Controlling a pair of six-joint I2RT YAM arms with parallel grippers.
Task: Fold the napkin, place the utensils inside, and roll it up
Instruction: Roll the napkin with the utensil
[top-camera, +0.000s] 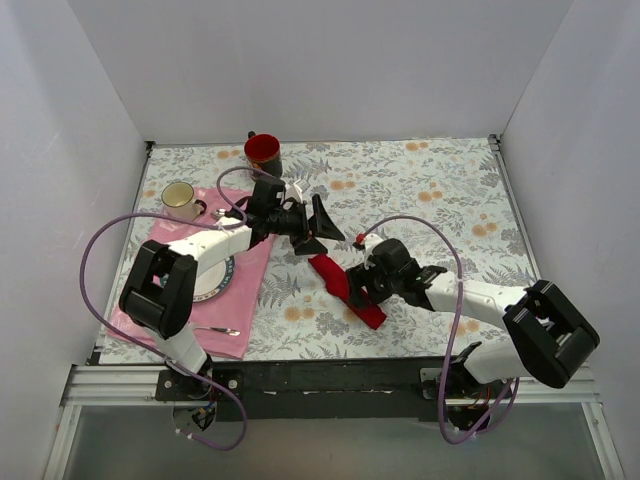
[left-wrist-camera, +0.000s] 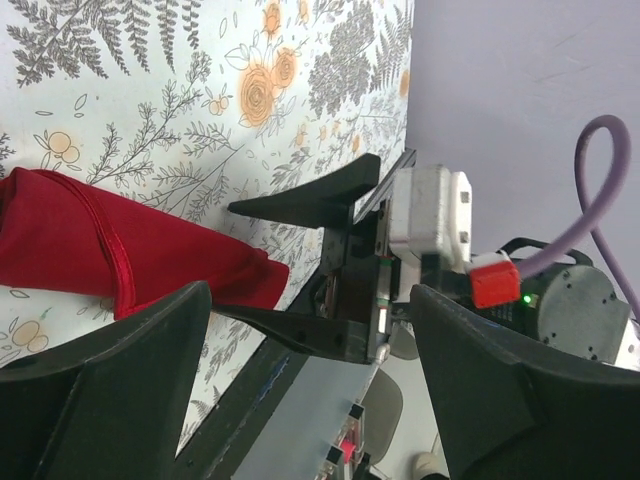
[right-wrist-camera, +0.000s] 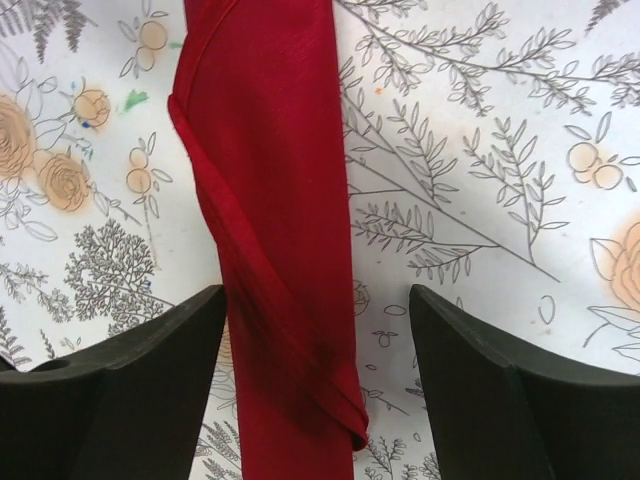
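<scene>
While the floral tablecloth (top-camera: 420, 190) fills the overhead view, the pink placemat (top-camera: 250, 290) lies at lower left beneath the left arm, a plate (top-camera: 215, 282) partly hidden on it. Just below centre lies the napkin (top-camera: 345, 288), rolled into a long red bundle running diagonally. The right gripper (right-wrist-camera: 315, 300) straddles its lower half, jaws wide, one finger on each side. The left gripper (top-camera: 322, 226) hangs near the roll's upper end, spread wide and empty. A red cup (top-camera: 263, 150) and a beige mug (top-camera: 180, 196) stand upper left; a silver spoon (top-camera: 218, 330) lies on the placemat's lower edge.
</scene>
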